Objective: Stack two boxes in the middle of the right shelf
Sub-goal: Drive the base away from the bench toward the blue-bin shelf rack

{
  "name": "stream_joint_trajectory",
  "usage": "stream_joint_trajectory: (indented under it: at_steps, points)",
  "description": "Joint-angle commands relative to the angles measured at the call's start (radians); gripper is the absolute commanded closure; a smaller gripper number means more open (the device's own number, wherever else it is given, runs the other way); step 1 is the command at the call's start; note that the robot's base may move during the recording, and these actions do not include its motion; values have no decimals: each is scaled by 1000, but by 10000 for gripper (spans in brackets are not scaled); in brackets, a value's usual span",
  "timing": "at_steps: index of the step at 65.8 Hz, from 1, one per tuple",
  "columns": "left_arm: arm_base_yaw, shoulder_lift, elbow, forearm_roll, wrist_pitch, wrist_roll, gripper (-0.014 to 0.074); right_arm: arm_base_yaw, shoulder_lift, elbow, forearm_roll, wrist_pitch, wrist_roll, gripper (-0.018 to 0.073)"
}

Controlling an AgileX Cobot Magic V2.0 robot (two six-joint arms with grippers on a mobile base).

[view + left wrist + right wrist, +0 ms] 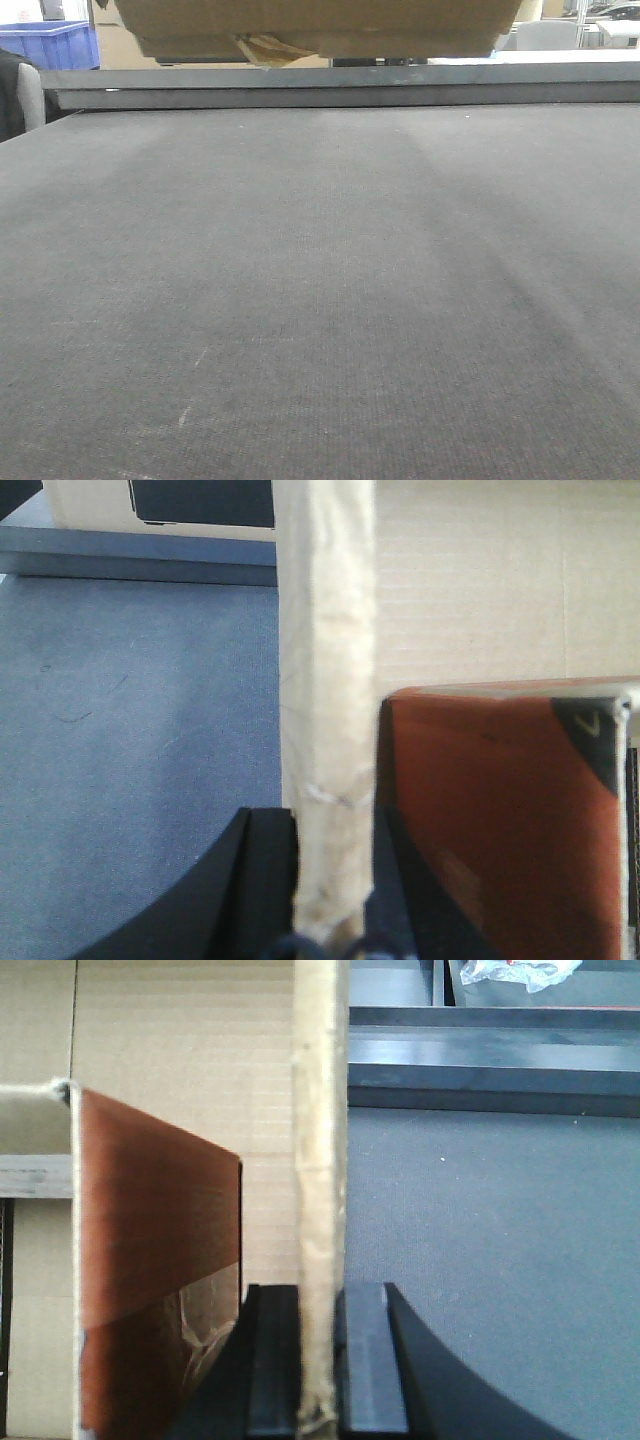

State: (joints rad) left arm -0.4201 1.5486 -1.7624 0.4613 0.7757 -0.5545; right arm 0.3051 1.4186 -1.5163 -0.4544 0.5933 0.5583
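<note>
The dark grey worktop (320, 300) fills nearly all of my front view and lies below the box. The brown cardboard box (320, 25) is at the very top of that view, raised clear of the felt surface and cut off by the frame, so I see only its underside and lower front. I cannot tell from here whether it is one box or two stacked.

A long grey ledge (340, 85) runs under and behind the box, along the far side of the worktop. A blue bin (50, 45) stands left of the box and further back.

Inside the box, both wrist views show a reddish-brown panel (500, 820) standing just beside the gripped walls.

The left end effector (332, 825) is closed narrow on the box's left wall; its black fingers (262, 880) press both faces of the pale, taped cardboard edge. The right end effector (318, 1295) does the same on the box's right wall, and its fingers (370, 1360) pinch the thin upright edge. So the box hangs between the two arms, with the worktop outside each wall.

A crumpled yellowish tape scrap (265, 48) dangles from the box's lower edge, left of its middle.
</note>
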Motion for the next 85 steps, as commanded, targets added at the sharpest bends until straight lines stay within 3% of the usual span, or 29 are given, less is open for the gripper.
stream_joint_trajectory:
  at_steps: [1, 85]
  points:
    - [-1, -14, -16, -6, -61, -9, 707, -7, -6, -12, -26, -79, 0, 722]
    - [-1, -16, -16, -4, -61, -9, 707, -7, -6, -12, -26, -81, 0, 722]
